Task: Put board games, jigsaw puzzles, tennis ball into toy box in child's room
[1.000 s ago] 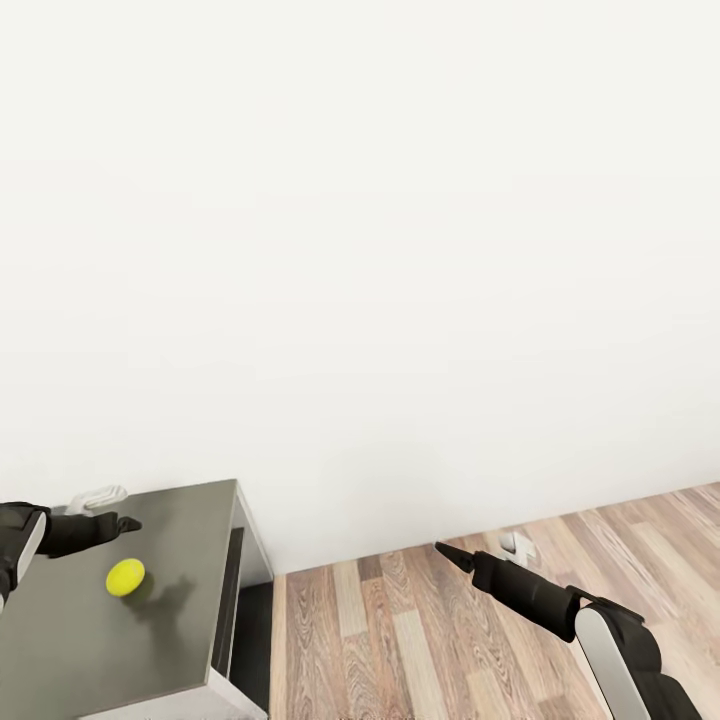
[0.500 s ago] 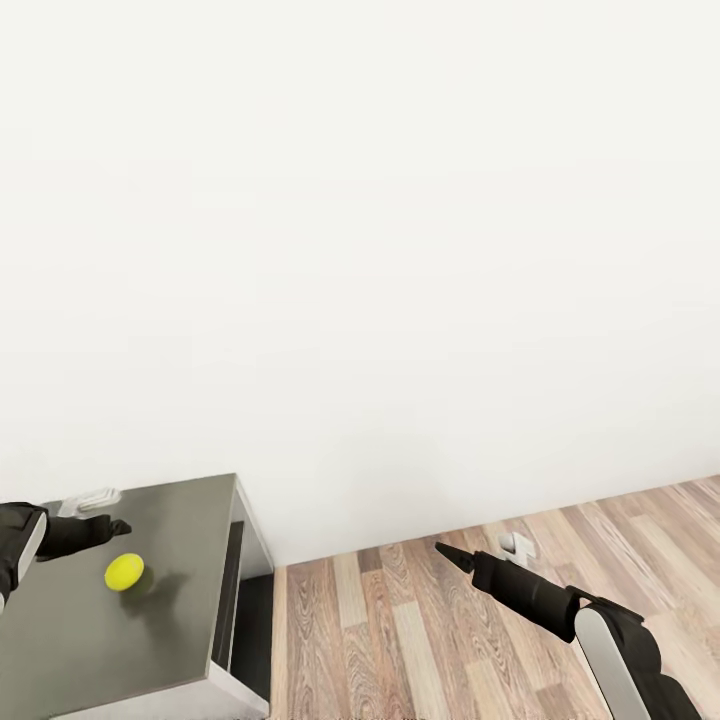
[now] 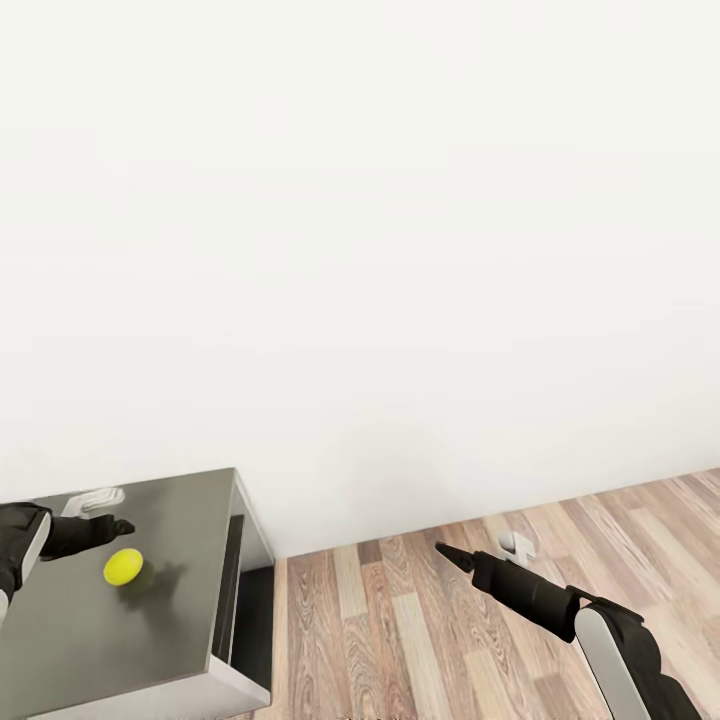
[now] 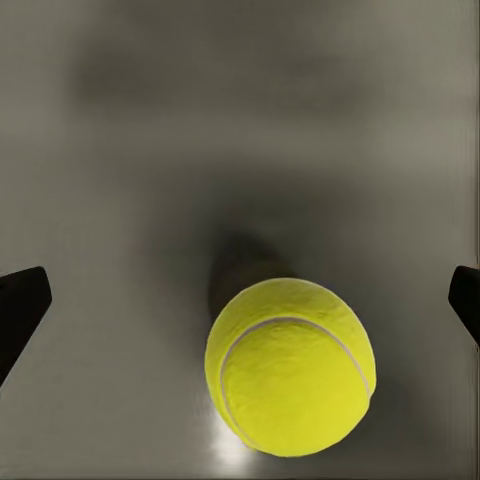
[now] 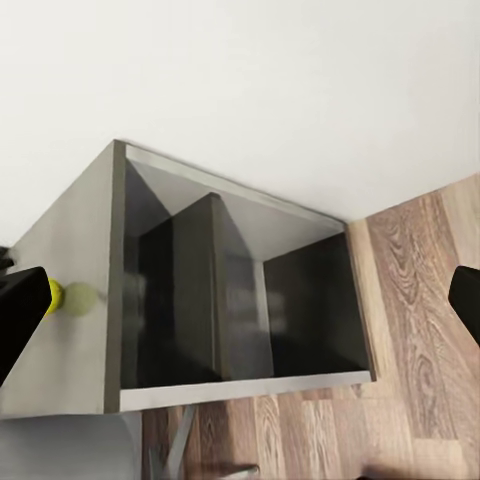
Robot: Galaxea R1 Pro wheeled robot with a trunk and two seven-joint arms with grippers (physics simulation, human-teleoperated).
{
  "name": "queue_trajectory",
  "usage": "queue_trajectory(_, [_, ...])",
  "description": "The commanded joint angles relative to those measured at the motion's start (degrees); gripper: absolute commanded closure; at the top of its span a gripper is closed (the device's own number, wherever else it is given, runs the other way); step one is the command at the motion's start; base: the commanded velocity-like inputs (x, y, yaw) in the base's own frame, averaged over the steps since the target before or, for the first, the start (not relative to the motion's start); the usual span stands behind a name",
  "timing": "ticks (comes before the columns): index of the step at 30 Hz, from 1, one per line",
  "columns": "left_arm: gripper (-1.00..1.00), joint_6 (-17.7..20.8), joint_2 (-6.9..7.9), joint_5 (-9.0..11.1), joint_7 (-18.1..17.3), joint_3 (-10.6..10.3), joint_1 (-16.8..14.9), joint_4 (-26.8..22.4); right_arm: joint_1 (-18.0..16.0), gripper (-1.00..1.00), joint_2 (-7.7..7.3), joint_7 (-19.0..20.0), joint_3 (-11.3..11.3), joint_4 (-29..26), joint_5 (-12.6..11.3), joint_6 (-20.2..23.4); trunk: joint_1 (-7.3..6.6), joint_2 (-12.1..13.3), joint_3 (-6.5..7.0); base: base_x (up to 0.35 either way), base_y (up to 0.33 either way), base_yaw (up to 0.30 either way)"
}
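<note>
The tennis ball is small and yellow-green and rests on the dark grey top of the table at the lower left. My left gripper hovers just above and behind the ball and is open. In the left wrist view the tennis ball lies between the widely spread fingertips, touching neither. My right gripper is open and empty, out over the wood floor to the right of the table. In the right wrist view a sliver of the tennis ball shows on the table.
A small white part of my left gripper shows over the back of the table top near the wall. The table's side has open dark shelves. A small white fitting of my right gripper shows against the floor by the white wall. Wood-plank floor stretches right.
The whole head view has shifted, so the camera moved. My left gripper has drawn back a little and stands closer to the ball. The right arm holds its pose.
</note>
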Motion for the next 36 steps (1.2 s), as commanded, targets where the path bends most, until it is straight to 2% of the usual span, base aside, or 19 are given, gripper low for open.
queue_trajectory(1, [-1.00, 0.20, -0.15, -0.65, -0.54, 0.31, -0.06, -0.06, -0.05, -1.00, 0.01, 0.21, -0.08, -0.03, 0.03, 0.34, 0.03, -0.12, -0.20, 0.000, 0.000, 0.000])
queue_trajectory(7, [-1.00, 0.21, -0.99, -0.98, -0.66, 0.31, -0.05, -0.06, -0.05, -1.00, 0.01, 0.23, -0.08, -0.03, 0.04, 0.27, 0.03, -0.12, -0.70, 0.000, 0.000, 0.000])
queue_trajectory(21, [-1.00, 0.28, -1.26, -1.18, -0.38, 0.18, -0.05, -0.04, -0.05, -1.00, 0.01, 0.32, -0.08, -0.03, 0.15, 0.08, 0.03, -0.12, -0.96, -0.007, 0.000, 0.000])
queue_trajectory(36, [-1.00, 0.32, -2.18, -1.30, -0.24, 0.07, -0.05, 0.03, -0.05, -1.00, 0.01, 0.25, -0.08, -0.03, 0.03, 0.12, 0.03, -0.12, -2.21, 0.000, 0.000, 0.000])
